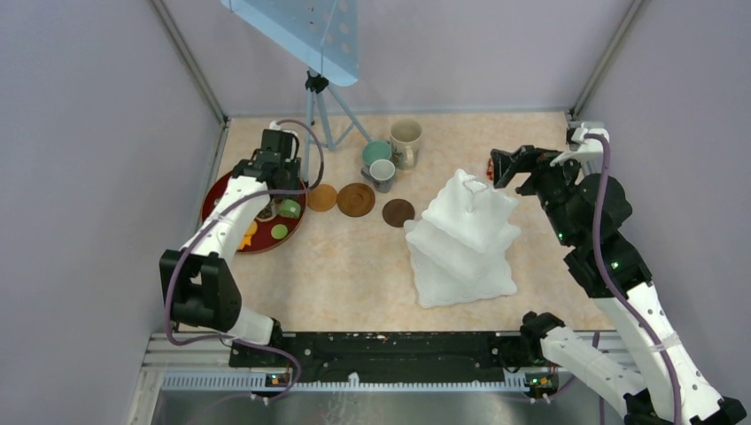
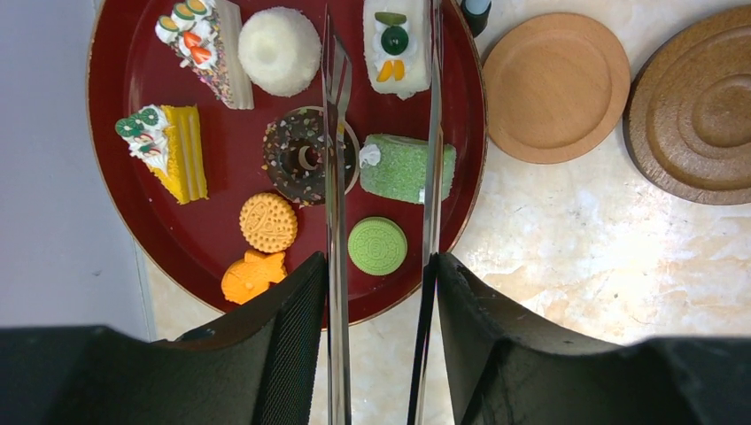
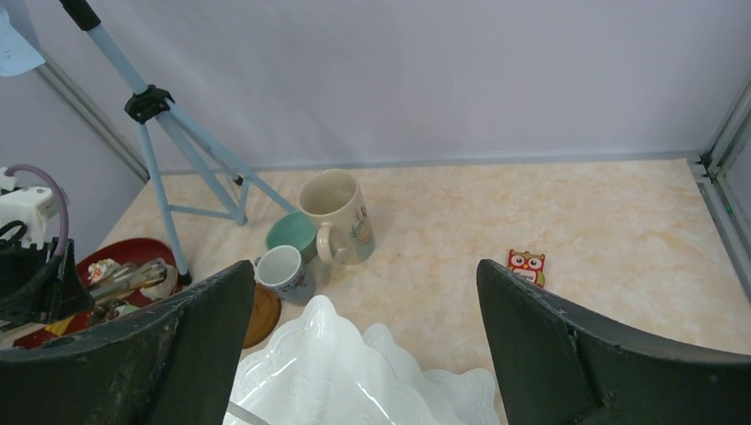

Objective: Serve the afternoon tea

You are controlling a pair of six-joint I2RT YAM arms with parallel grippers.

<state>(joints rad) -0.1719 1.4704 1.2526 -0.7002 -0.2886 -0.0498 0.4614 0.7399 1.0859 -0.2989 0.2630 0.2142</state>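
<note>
Toy cakes and cookies lie on the dark-red tray (image 2: 115, 97): a green roll (image 2: 398, 168), a doughnut (image 2: 297, 155), a green cookie (image 2: 377, 246) and others. My left gripper (image 2: 376, 266) is over the tray's near rim, closing on the metal tongs (image 2: 335, 177). The tong blades straddle a white cake. The white stand (image 1: 465, 235) is right of centre, and my right gripper (image 1: 500, 166) hangs open above its top tier (image 3: 336, 372). The beige mug (image 1: 406, 139), teal mug (image 1: 375, 153) and grey mug (image 1: 383, 173) cluster at the back. Three coasters (image 1: 356, 199) lie near them.
A blue tripod (image 1: 319, 115) stands behind the tray, close to my left arm. A small owl cookie (image 3: 526, 264) lies on the table beyond the stand. Purple walls close in the left, back and right sides.
</note>
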